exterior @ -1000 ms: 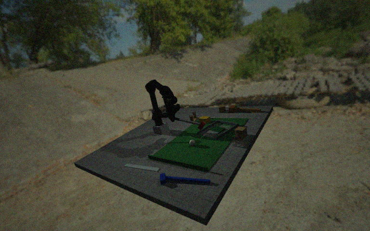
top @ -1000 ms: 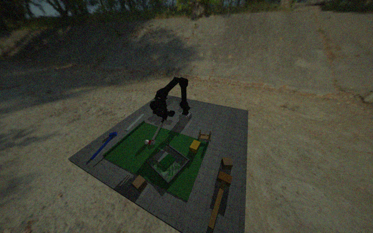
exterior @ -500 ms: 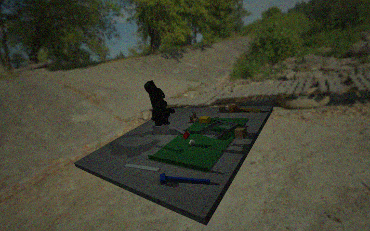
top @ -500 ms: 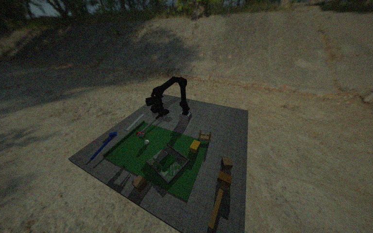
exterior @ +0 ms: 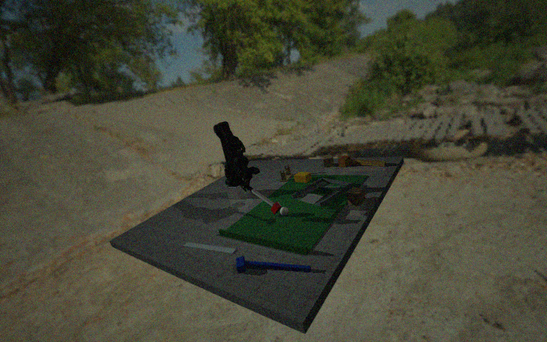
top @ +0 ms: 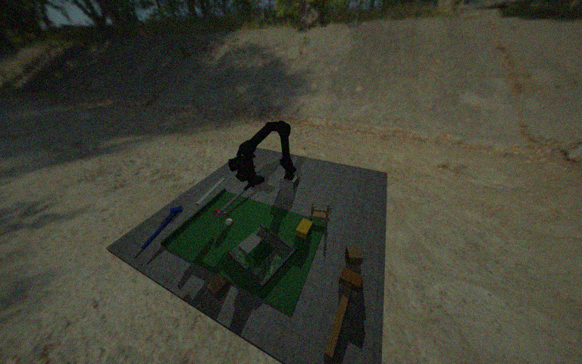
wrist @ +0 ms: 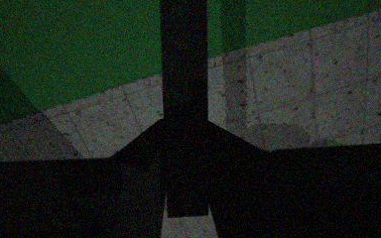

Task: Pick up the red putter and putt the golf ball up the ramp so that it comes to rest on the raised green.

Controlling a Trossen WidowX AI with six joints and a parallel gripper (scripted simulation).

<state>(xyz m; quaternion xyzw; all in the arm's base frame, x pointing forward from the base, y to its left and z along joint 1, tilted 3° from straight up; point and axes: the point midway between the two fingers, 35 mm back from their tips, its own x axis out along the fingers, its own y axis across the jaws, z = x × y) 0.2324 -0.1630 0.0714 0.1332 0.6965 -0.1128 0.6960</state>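
Note:
My gripper [top: 252,183] [exterior: 249,188] [wrist: 181,127] is shut on the red putter, whose dark grip [wrist: 185,59] runs up the middle of the wrist view. The putter's red head [top: 218,213] [exterior: 275,207] is low over the green mat [top: 195,239] [exterior: 263,233]. The white golf ball [top: 228,221] [exterior: 283,211] sits on the mat close beside the head; I cannot tell whether they touch. The grey ramp [top: 248,243] [exterior: 311,197] leads up to the raised green, which is edged by grey walls [top: 280,240] [exterior: 336,193]. The ball and head are outside the wrist view.
A yellow block [top: 303,227] [exterior: 302,177] and a small wooden rack [top: 320,211] [exterior: 285,173] are near the mat's far side. A blue mallet [top: 158,230] [exterior: 274,266], a pale strip [top: 210,191] [exterior: 209,247], a brown block [top: 217,286] [exterior: 356,195] and an orange mallet [top: 350,279] [exterior: 344,161] lie around it.

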